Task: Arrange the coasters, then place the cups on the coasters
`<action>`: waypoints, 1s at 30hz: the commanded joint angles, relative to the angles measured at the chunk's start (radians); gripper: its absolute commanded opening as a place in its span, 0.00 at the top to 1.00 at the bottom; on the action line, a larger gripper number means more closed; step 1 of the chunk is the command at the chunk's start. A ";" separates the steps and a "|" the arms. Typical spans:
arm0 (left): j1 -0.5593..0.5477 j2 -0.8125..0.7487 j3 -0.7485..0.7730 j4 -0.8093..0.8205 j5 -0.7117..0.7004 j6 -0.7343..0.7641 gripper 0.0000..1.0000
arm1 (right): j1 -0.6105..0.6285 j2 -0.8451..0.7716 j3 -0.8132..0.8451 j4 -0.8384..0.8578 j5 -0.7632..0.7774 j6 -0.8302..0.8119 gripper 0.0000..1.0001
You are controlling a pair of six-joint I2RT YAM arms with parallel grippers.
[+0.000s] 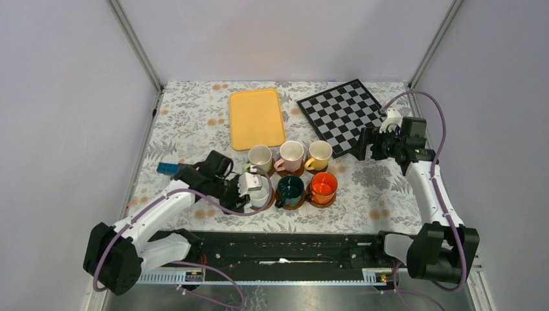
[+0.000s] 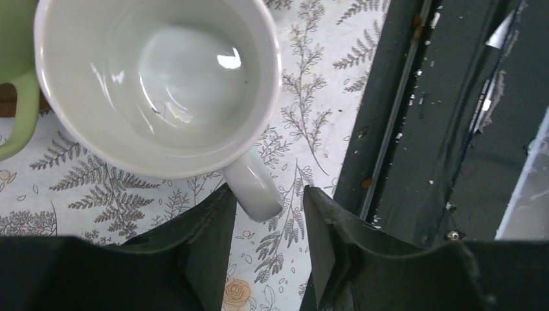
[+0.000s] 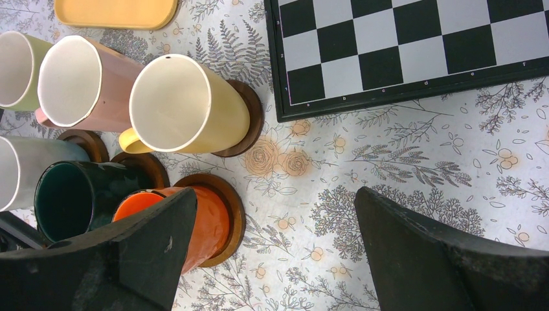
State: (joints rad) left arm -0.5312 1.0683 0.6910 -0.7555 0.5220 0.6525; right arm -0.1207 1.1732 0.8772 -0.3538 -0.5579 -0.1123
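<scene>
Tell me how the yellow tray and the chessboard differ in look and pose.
The yellow tray is plain, oblong, with rounded corners; the chessboard is black-and-white checkered, square, sharp-cornered. The tray lies square to the table edges; the chessboard is turned askew. Both lie flat at the table's far side.

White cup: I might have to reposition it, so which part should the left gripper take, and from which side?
Probably its handle, approached from the table's left side: it juts toward the left gripper, in line with the gap between the open fingers, and the pale green cup crowds the white cup's far side.
</scene>
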 commanded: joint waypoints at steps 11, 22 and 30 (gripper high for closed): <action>0.075 0.066 0.391 -0.273 0.141 0.014 0.42 | -0.004 -0.019 0.000 0.021 0.001 -0.009 0.02; 0.409 0.575 0.937 -0.010 -0.072 -0.481 0.38 | -0.004 -0.014 0.007 0.025 -0.012 0.007 0.02; 0.419 0.807 0.961 0.237 -0.289 -0.603 0.39 | -0.004 -0.015 0.000 0.027 -0.006 0.005 0.02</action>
State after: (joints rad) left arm -0.1127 1.8248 1.6356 -0.6868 0.3737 0.1616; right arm -0.1207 1.1732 0.8772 -0.3534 -0.5610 -0.1112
